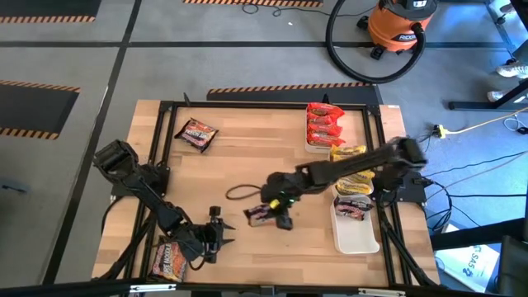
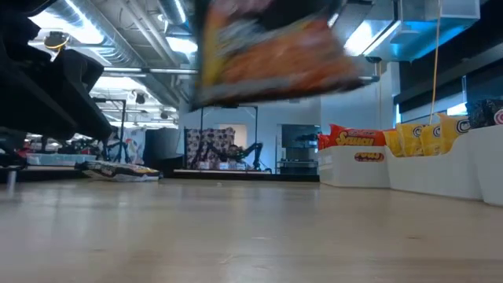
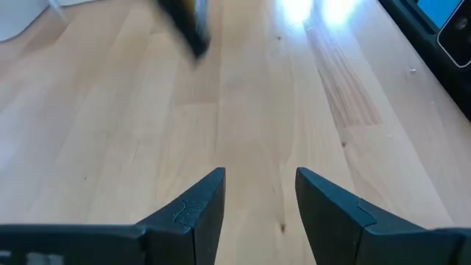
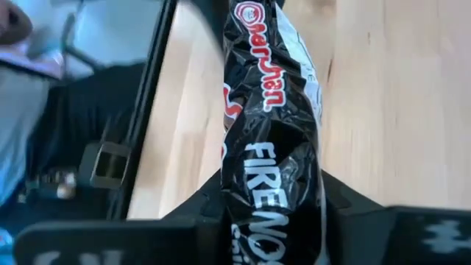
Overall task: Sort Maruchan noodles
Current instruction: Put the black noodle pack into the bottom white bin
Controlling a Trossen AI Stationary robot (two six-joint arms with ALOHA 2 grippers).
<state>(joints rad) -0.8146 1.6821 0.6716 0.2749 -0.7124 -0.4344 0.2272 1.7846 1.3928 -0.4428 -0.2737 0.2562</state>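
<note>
Right gripper (image 1: 276,213): I see it clamped on a dark packet (image 4: 276,140), lifted above table (image 1: 247,165) centre.
Left gripper (image 3: 259,199): parted, empty, at 7 o'clock.
Around: brown packet (image 1: 196,133) at 11; orange packet (image 1: 168,260) at 7; red packets (image 1: 323,124) and yellow packets (image 1: 347,154) in trays at 2.
Hard to see: low view blurs the held packet.
Only wrist view: "Maruchan" lettering.

A light wooden tabletop (image 1: 247,165) in a black frame stands on a grey concrete floor (image 1: 206,58) marked with orange-and-black hazard tape (image 1: 289,87). An orange shop vacuum (image 1: 402,25) with a black hose (image 1: 338,49) stands beyond it. Ceiling lights (image 2: 86,20) and ducts run overhead.
</note>
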